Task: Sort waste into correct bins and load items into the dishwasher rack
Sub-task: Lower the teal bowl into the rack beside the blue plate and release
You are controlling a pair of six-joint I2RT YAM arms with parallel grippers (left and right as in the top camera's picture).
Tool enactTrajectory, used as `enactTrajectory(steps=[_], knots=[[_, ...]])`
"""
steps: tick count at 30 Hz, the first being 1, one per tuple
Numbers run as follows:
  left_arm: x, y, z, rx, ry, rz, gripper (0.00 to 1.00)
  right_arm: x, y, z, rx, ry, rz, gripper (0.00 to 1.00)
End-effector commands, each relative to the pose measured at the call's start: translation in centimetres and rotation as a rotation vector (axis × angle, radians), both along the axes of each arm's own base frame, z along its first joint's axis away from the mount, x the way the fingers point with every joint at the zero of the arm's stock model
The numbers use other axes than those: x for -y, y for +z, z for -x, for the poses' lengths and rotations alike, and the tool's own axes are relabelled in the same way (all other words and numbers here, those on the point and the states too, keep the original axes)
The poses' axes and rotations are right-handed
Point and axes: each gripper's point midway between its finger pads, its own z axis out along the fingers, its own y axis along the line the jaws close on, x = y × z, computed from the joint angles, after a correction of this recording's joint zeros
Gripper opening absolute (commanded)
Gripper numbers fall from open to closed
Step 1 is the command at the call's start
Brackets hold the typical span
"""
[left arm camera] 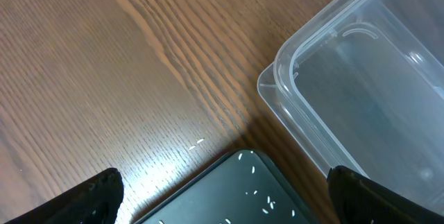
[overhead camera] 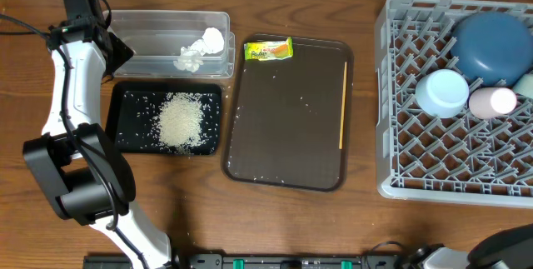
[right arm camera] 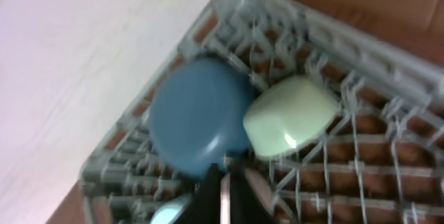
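My left gripper (left arm camera: 229, 207) is open and empty. It hovers over a corner of the black tray (left arm camera: 243, 189), beside the clear tub (left arm camera: 291, 64). From above, the left gripper (overhead camera: 119, 52) sits at the tub's left end. A crumpled tissue (overhead camera: 200, 48) lies in the tub (overhead camera: 150, 23), and a heap of rice (overhead camera: 179, 121) lies in the black tray (overhead camera: 125, 94). The snack wrapper (overhead camera: 268, 49) and orange stick (overhead camera: 342, 102) lie on the brown tray. The rack (overhead camera: 408, 173) holds the dark blue plate (overhead camera: 491, 46), a pale blue bowl (overhead camera: 442, 92) and the cup (overhead camera: 493, 101). My right gripper (right arm camera: 222, 193) is shut above the rack (right arm camera: 361, 175), near the plate (right arm camera: 198, 116).
The brown serving tray (overhead camera: 287, 136) lies between the bins and the rack, with a few stray grains on it. A pale green bowl (right arm camera: 291, 116) rests beside the plate. The left arm (overhead camera: 67, 119) stretches along the table's left side. Only a dark and white part of the right arm (overhead camera: 508, 251) shows at the bottom right.
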Motion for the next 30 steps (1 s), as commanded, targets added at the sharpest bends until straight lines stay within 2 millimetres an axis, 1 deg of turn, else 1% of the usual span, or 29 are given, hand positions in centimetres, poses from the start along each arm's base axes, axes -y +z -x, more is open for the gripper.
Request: enactTrajectory(steps=[1,2,4,5,9,12,15,17,20,23,24,30], knots=[[-0.1,-0.4,0.1,-0.009,0.012,0.001,0.96,2.2,-0.6,-1.1,-0.099,-0.157,0.148,0.01],[-0.1,-0.4,0.1,-0.008,0.012,0.0,0.96,2.7,-1.1,-2.0,-0.121,-0.165,0.196,0.01],[-0.1,-0.4,0.1,-0.009,0.012,0.001,0.96,2.9,-2.3,-3.7,-0.17,-0.134,0.274,0.01],[-0.1,-0.4,0.1,-0.009,0.012,0.001,0.96,2.9,-3.3,-4.5,-0.197,-0.121,0.295,0.01],[-0.1,-0.4,0.1,-0.009,0.012,0.001,0.96,3.2,-7.5,-6.6,-0.263,-0.079,0.3,0.06],[-0.1,-0.4,0.1,-0.009,0.012,0.001,0.96,3.5,-10.4,-7.0,-0.311,-0.058,0.278,0.06],[-0.1,-0.4,0.1,-0.008,0.012,0.0,0.96,3.8,-12.3,-6.8,-0.373,-0.039,0.292,0.04],[-0.1,-0.4,0.1,-0.009,0.012,0.001,0.96,4.2,-13.0,-6.0,-0.421,-0.057,0.302,0.01],[-0.1,-0.4,0.1,-0.008,0.012,0.0,0.96,4.5,-13.1,-5.3,-0.451,-0.078,0.305,0.01],[-0.1,-0.4,0.1,-0.009,0.012,0.001,0.96,4.2,-13.3,-4.7,-0.473,-0.075,0.288,0.0],[-0.1,-0.4,0.1,-0.008,0.012,0.0,0.96,4.1,-13.3,-4.5,-0.476,-0.071,0.282,0.01],[-0.1,-0.4,0.1,-0.008,0.012,0.0,0.96,2.8,-13.6,-3.6,-0.51,-0.041,0.233,0.01]])
